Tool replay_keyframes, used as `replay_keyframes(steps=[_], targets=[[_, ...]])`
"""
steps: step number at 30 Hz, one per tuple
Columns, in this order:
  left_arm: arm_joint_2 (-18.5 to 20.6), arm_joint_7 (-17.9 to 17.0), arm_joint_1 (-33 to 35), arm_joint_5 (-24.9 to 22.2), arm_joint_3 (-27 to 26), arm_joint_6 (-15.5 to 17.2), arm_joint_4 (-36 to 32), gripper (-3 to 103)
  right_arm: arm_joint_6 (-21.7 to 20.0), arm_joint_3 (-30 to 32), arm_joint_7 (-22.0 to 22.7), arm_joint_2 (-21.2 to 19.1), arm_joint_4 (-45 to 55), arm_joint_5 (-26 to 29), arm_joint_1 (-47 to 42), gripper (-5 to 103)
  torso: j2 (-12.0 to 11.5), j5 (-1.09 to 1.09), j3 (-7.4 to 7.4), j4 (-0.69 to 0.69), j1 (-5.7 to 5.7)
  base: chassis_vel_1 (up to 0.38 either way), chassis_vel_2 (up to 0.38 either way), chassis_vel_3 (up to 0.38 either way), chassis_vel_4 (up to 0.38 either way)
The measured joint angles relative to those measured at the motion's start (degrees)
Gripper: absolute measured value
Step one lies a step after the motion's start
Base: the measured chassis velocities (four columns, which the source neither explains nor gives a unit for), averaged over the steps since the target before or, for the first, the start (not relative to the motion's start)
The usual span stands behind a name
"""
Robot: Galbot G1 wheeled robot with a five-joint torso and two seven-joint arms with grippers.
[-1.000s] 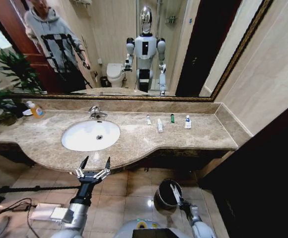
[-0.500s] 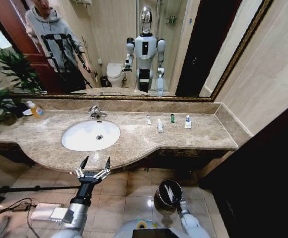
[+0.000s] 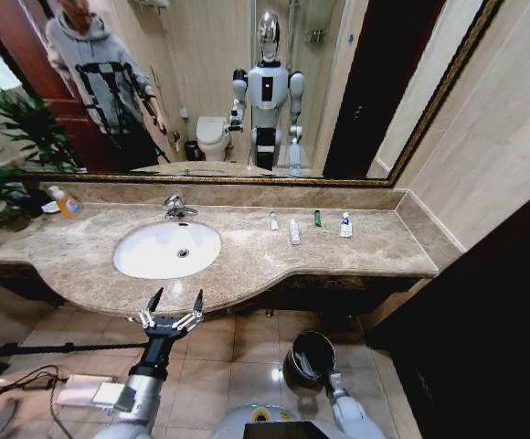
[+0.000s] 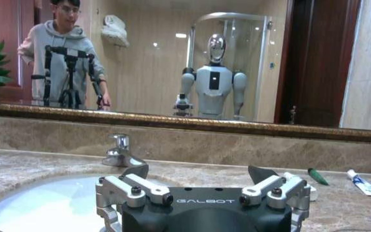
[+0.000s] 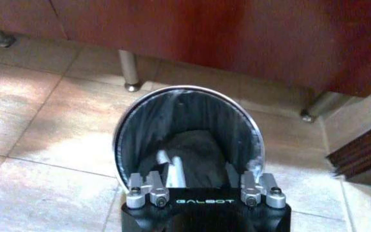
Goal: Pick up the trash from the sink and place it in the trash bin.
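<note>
— Marble worktop (image 3: 247, 261) under a big mirror, white sink (image 3: 166, 249) set in it, chrome faucet (image 3: 175, 208) behind. Where's the left hand (image 3: 174, 305)?

— Hanging just off the worktop's front edge, in front of the sink, fingers spread apart.

— And the trash (image 3: 293, 230)?

— Small tubes and mini bottles lying on the worktop, right of the sink (not in it).

— Right hand (image 5: 200, 170)?

— Low at the floor, fingers apart over the trash bin (image 3: 308, 358); something white lies inside the bin.
</note>
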Motion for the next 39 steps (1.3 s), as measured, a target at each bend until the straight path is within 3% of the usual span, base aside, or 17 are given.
replay_keyframes(steps=[2,3,5,6,8,10,11,12,14,17,19,25,27,29,34,37,39], targets=[[0.0,0.0,0.0,0.0,0.0,0.0,0.0,100,0.0,0.2,0.5,-0.5,1.3,0.0,-1.0,65,0.0,0.00,0.00,0.00,0.00,0.000,0.000,0.000,0.000],[0.0,0.0,0.0,0.0,0.0,0.0,0.0,100,0.0,0.5,0.9,-1.0,3.8,0.3,-2.8,76,0.0,0.00,0.00,0.00,0.00,0.000,0.000,0.000,0.000],[0.0,0.0,0.0,0.0,0.0,0.0,0.0,100,-0.1,0.6,1.0,-1.1,4.9,0.7,-3.6,76,0.0,0.00,0.00,0.00,0.00,0.000,0.000,0.000,0.000],[0.0,0.0,0.0,0.0,0.0,0.0,0.0,100,0.1,0.7,1.2,-1.4,7.7,2.3,-5.6,87,0.0,-0.01,0.00,0.00,0.00,0.000,0.000,0.000,0.000],[0.0,0.0,0.0,0.0,0.0,0.0,0.0,100,0.5,0.8,1.2,-1.3,9.3,3.3,-6.7,87,0.0,-0.02,0.00,0.00,0.00,0.000,0.000,0.000,0.000],[0.0,0.0,0.0,0.0,0.0,0.0,0.0,100,3.5,1.0,1.1,-0.9,12.0,5.1,-9.3,96,0.0,-0.01,0.00,-0.01,0.00,0.000,0.000,0.000,0.000],[0.0,0.0,0.0,0.0,0.0,0.0,0.0,100,8.4,1.3,1.6,-0.5,13.1,5.0,-10.9,98,0.0,0.01,0.00,-0.01,0.00,0.000,0.000,0.000,0.000],[0.0,0.0,0.0,0.0,0.0,0.0,0.0,100,8.4,1.3,1.6,-0.5,13.1,5.0,-10.9,98,0.0,0.01,0.00,-0.01,0.00,0.000,0.000,0.000,0.000],[0.0,0.0,0.0,0.0,0.0,0.0,0.0,100,17.4,2.4,3.6,0.5,14.9,2.7,-13.0,99,0.0,-0.01,0.00,0.00,0.00,0.000,0.000,0.000,0.000],[0.0,0.0,0.0,0.0,0.0,0.0,0.0,100,22.1,3.1,6.2,1.4,17.7,0.2,-15.3,93,0.0,0.00,0.00,0.00,0.00,0.000,0.000,0.000,0.000],[0.0,0.0,0.0,0.0,0.0,0.0,0.0,100,24.3,4.3,7.9,2.7,22.8,-1.6,-18.3,96,0.0,-0.01,0.00,0.00,0.00,0.000,0.000,0.000,0.000],[0.0,0.0,0.0,0.0,0.0,0.0,0.0,100,24.3,5.4,8.7,5.1,36.7,-1.5,-25.6,100,0.0,0.01,0.00,-0.01,0.00,0.000,0.000,0.000,0.000],[0.0,0.0,0.0,0.0,0.0,0.0,0.0,100,22.3,5.1,8.7,5.1,45.8,-0.8,-29.9,100,0.0,-0.02,0.00,0.00,0.00,0.000,0.000,0.000,0.000],[0.0,0.0,0.0,0.0,0.0,0.0,0.0,100,21.7,5.0,8.7,4.9,47.6,-0.4,-30.7,100,0.0,0.00,-0.01,0.00,0.00,0.000,0.000,0.000,0.000],[0.0,0.0,0.0,0.0,0.0,0.0,0.0,100,14.1,2.9,9.7,2.3,62.6,9.4,-35.8,100,0.0,0.02,0.00,0.00,0.00,0.000,0.000,0.000,0.000],[0.0,0.0,0.0,0.0,0.0,0.0,0.0,100,10.8,3.1,9.7,2.6,67.8,11.8,-36.3,100,0.0,-0.01,0.00,0.00,0.00,0.000,0.000,0.000,0.000],[0.0,0.0,0.0,0.0,0.0,0.0,0.0,100,6.5,2.5,9.1,1.2,73.7,17.7,-36.1,100,0.0,-0.02,0.00,0.00,0.00,0.000,0.000,0.000,0.000]])
